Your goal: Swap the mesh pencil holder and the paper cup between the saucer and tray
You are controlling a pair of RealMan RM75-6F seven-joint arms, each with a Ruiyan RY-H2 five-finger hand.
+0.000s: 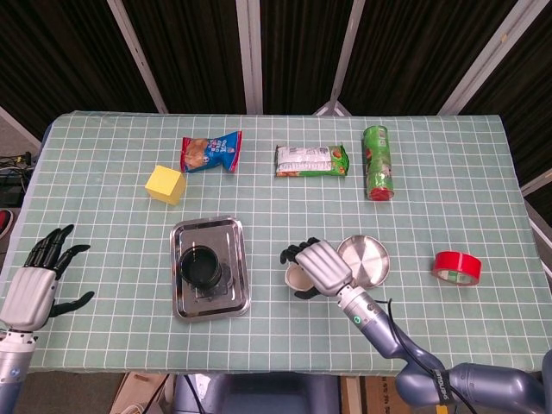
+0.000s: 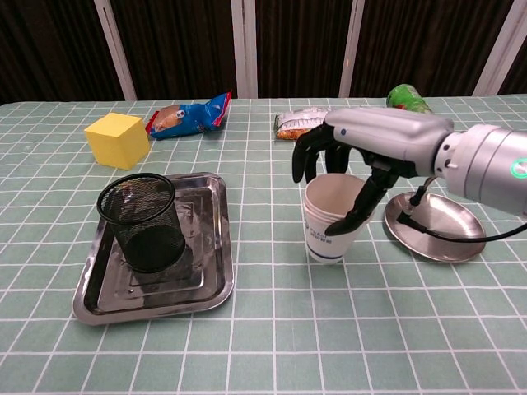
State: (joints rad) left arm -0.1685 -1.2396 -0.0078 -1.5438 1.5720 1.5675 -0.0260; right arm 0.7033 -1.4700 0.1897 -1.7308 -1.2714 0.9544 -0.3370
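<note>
Right hand (image 2: 350, 169) wrapped around paper cup (image 2: 331, 220), near the table's front edge, just left of the saucer (image 2: 435, 226). Left hand (image 1: 34, 280) open, empty, at front-left corner. Best kept upright, grip gentle against crushing, before shifting toward saucer.

We see a pale green table cloth (image 1: 448, 181) ruled in a white grid. The mesh pencil holder (image 2: 142, 222) is black, the tray (image 2: 216, 271) under it bright silver, the saucer (image 2: 445, 230) silver too. The paper cup (image 2: 328, 220) is white with a blue band of print (too small to read). The right hand (image 2: 362, 152) is silver-grey with black fingers (image 2: 309, 156). Farther back lie a yellow block (image 1: 165, 185), a blue snack bag (image 1: 210, 153) and a green chip can (image 1: 377, 162), with a red tape roll (image 1: 456, 267) right of the saucer.
</note>
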